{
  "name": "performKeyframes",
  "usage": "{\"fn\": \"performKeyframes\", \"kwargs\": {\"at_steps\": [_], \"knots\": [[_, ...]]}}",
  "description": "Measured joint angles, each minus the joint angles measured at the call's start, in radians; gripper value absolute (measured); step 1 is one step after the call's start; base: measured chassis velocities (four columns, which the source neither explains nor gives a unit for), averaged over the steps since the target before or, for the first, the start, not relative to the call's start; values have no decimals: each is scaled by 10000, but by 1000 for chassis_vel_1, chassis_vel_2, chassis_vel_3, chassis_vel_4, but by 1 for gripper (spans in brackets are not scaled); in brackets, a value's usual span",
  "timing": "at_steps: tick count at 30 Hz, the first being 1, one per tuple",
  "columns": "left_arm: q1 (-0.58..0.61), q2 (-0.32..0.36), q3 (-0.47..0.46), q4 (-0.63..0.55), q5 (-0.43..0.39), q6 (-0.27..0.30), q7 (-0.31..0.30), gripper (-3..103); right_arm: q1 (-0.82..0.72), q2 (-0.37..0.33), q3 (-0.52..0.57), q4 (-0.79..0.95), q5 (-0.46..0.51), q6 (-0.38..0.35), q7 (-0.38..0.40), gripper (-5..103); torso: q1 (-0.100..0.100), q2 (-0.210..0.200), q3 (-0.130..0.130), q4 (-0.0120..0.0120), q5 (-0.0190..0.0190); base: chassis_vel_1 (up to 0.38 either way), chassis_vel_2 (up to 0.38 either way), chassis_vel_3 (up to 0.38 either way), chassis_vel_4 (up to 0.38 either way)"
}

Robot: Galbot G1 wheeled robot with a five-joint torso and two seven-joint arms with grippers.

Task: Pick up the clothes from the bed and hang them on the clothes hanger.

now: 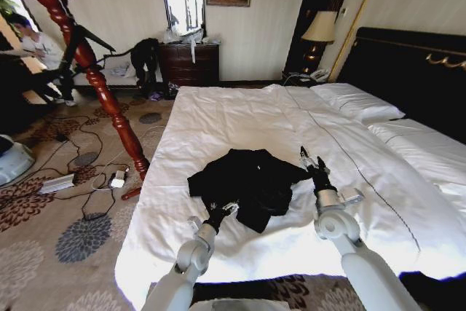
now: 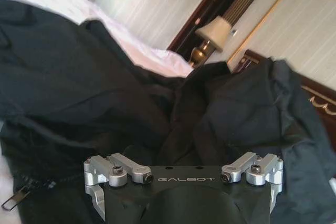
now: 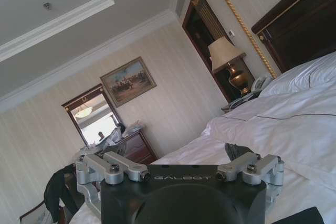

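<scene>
The clothes, one black coat (image 1: 247, 180), lie crumpled on the near half of the bed's white duvet (image 1: 240, 118). My left gripper (image 1: 218, 211) is at the coat's near edge, open, its jaws pointing into the dark fabric (image 2: 79, 77); a zip pull (image 2: 14, 199) lies beside it. My right gripper (image 1: 309, 159) stands open just off the coat's right edge, above the duvet, holding nothing; both dark fingertips show. The reddish-brown clothes hanger (image 1: 91, 67) stands on the carpet to the left of the bed.
Cables and a power strip (image 1: 58, 182) lie on the patterned carpet around the hanger's foot. A brown dresser (image 1: 191, 63) with a smaller dark garment (image 1: 145, 54) beside it stands at the far wall. Pillows (image 1: 358, 101), a black headboard (image 1: 415, 71) and a lamp (image 1: 319, 28) are to the right.
</scene>
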Motion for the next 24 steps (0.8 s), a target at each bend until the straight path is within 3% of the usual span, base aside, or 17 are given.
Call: {"fn": "performKeyframes", "kwargs": {"at_steps": [13, 14, 17, 20, 24], "knots": [[-702, 32, 267, 713, -1339, 472, 84, 89, -129, -26, 96, -15, -100, -74, 172, 100, -1, 1, -1, 0, 0, 0, 0, 0, 0], [-793, -147, 271, 853, -1510, 519, 150, 78, -134, -32, 106, -32, -103, -82, 194, 100, -1, 0, 0, 0, 0, 0, 0, 0, 0], [-908, -374, 313, 1009, -1637, 566, 224, 74, -143, -33, 112, -49, -106, -96, 224, 100, -1, 0, 0, -1, 0, 0, 0, 0, 0], [-976, -622, 380, 1092, -1654, 569, 294, 57, -206, -27, 125, -51, -136, -113, 249, 100, -1, 1, 0, -1, 0, 0, 0, 0, 0], [-874, -689, 411, 935, -1627, 552, 300, 46, -291, -31, 177, -45, -174, -122, 258, 100, -1, 1, -1, -2, 1, 0, 0, 0, 0]]}}
